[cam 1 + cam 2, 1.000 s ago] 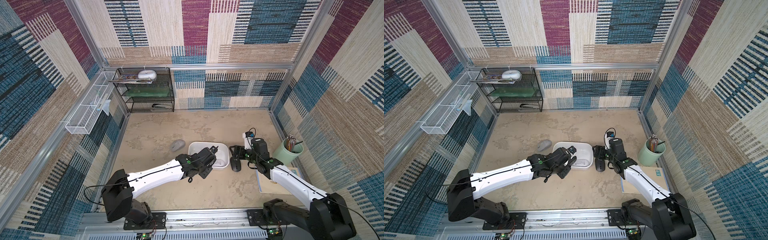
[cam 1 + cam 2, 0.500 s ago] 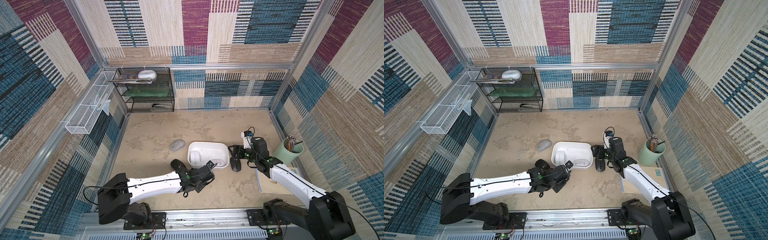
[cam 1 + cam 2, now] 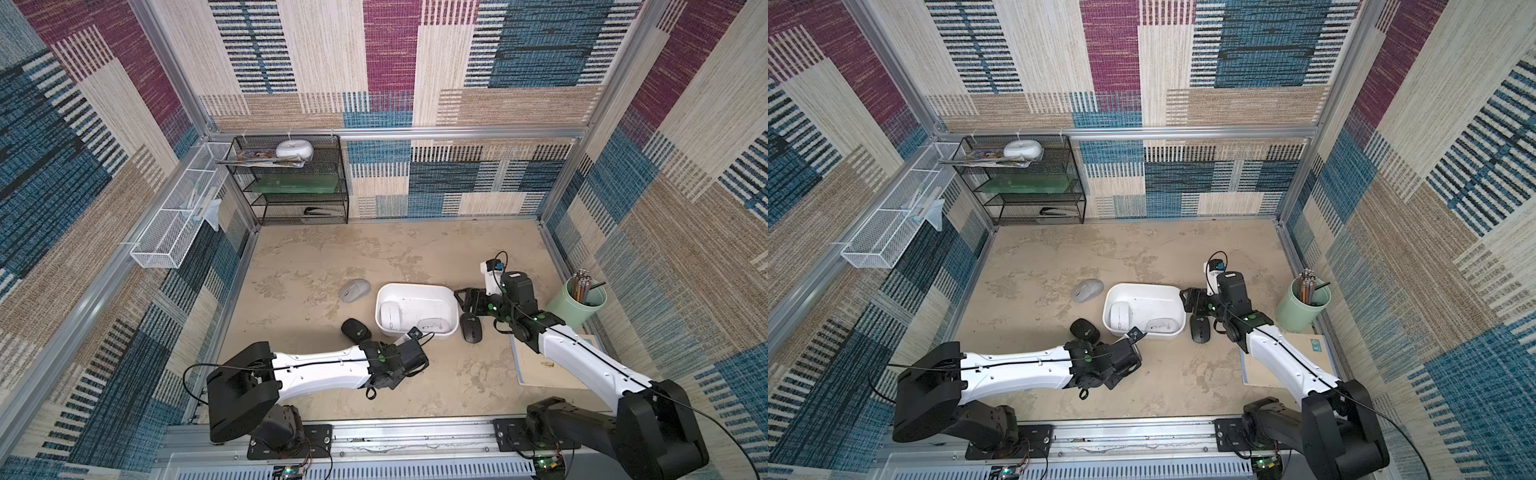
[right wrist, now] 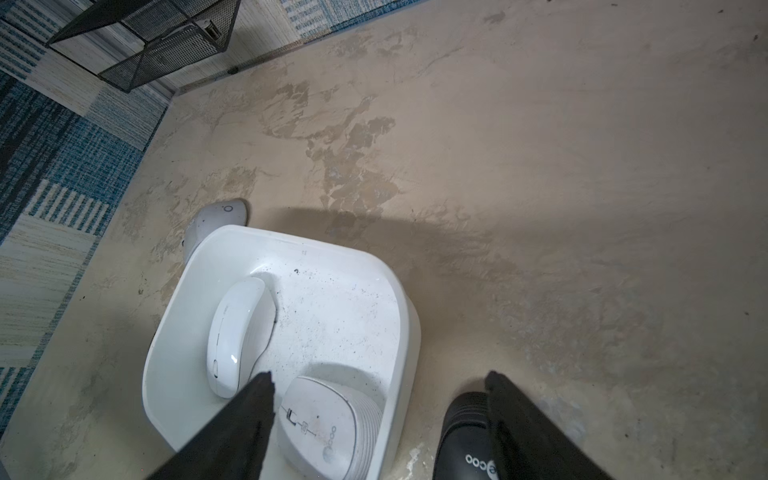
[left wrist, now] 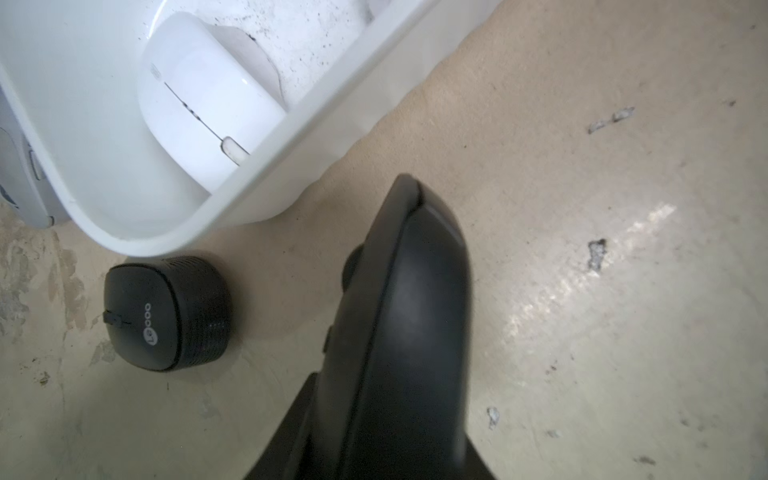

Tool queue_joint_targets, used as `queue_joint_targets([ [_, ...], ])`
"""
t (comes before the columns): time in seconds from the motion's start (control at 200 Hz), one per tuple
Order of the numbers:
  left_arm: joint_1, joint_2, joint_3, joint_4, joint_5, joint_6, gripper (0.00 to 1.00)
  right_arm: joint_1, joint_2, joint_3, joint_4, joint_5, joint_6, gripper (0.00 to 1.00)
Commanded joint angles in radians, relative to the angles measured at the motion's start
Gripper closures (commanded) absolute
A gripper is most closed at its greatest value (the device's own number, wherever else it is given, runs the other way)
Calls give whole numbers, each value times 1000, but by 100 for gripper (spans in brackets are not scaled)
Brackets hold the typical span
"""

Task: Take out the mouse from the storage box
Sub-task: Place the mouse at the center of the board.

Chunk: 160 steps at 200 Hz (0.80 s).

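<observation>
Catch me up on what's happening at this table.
Two robot arms are taking computer mice out of the white storage box. A glossy white mouse and a flat white mouse lie inside it. A grey mouse, one black mouse by the left arm and a second black mouse by the right arm sit outside on the table. The left gripper is shut and empty beside the box. The right gripper is open over the box's end, holding nothing.

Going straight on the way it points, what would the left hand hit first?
Most likely the table top, just outside the storage box: the shut left hand points at it. Its height is unclear, so I can't tell whether it would clear the rim.
</observation>
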Motion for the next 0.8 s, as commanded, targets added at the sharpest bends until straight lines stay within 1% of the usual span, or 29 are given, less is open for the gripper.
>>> queue_joint_targets([
  [0.0,-13,27,15,-18,-30,6,63,1,5,14,-7,-8,3,17],
  [0.225,-44,96,50,-30,-56,28,51,1,13,25,-10,-7,7,18],
  [0.341,-50,117,54,-32,-61,33,49,1,13,23,-12,-2,8,18],
  [0.496,-60,110,58,-33,-59,34,46,1,7,20,-19,11,5,18],
  [0.721,-82,100,62,-30,-23,36,32,1,6,16,-21,9,9,18],
  [0.796,-83,87,54,-20,-18,37,29,1,3,15,-20,7,10,18],
])
